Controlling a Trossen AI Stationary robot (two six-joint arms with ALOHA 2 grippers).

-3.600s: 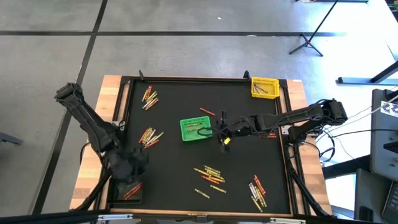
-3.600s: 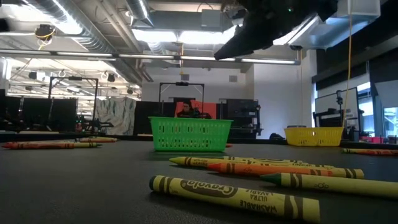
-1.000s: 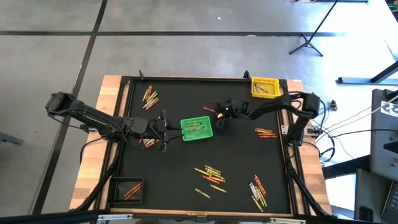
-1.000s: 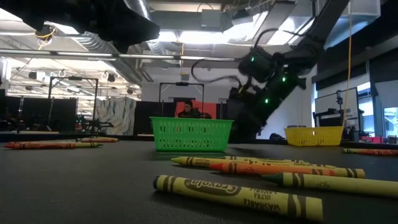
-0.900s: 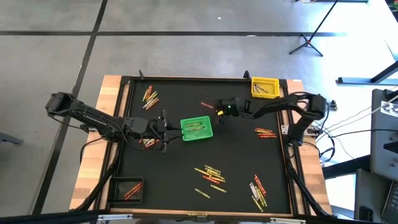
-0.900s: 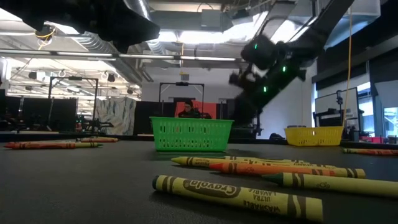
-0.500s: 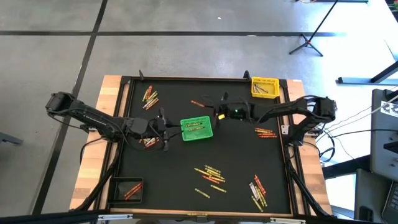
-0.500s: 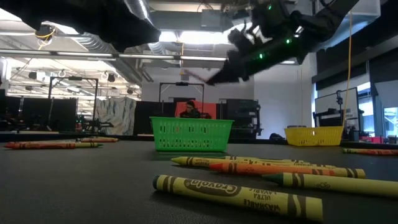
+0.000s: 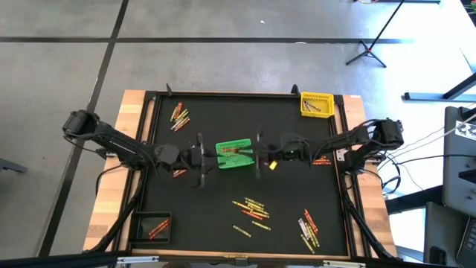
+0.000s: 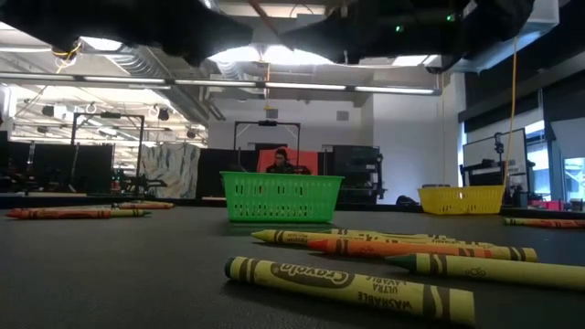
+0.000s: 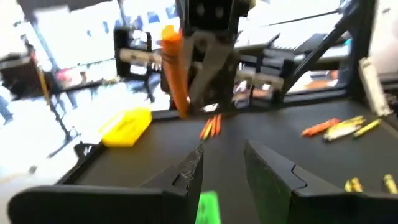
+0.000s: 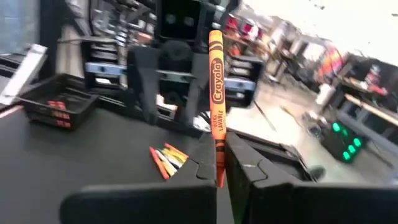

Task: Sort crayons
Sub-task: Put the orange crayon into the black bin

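My right gripper [image 9: 259, 158] hovers just right of the green basket [image 9: 235, 155], shut on an orange crayon [image 12: 216, 93]. The crayon also shows in the left wrist view [image 11: 173, 71]. My left gripper [image 9: 199, 158] hangs open on the basket's left side, facing the right one, with nothing between its fingers [image 11: 186, 171]. Loose crayons lie flat on the black mat in clusters at the far left [image 9: 178, 115], the left [image 9: 177, 167], the near middle [image 9: 251, 208], the near right [image 9: 308, 229] and the right [image 9: 318, 158]. My right gripper pinches the orange crayon by its lower end [image 12: 217, 167] between its two fingers. The fingers come about level from the table's right and lie across the crayon. The crayon stands up from the fingertips, nearly upright, lifted clear of the mat.
A yellow basket [image 9: 316, 104] sits in the far right corner and a black basket [image 9: 152, 225] with red crayons in the near left corner. A raised frame [image 9: 223, 94] borders the mat. Crayons [image 10: 366, 245] lie close to the low camera.
My right gripper has risen from the mat behind the green basket with the orange crayon in its fingers. It has swung toward the near edge and turned to face my left gripper. The crayon is now lifted clear and upright.
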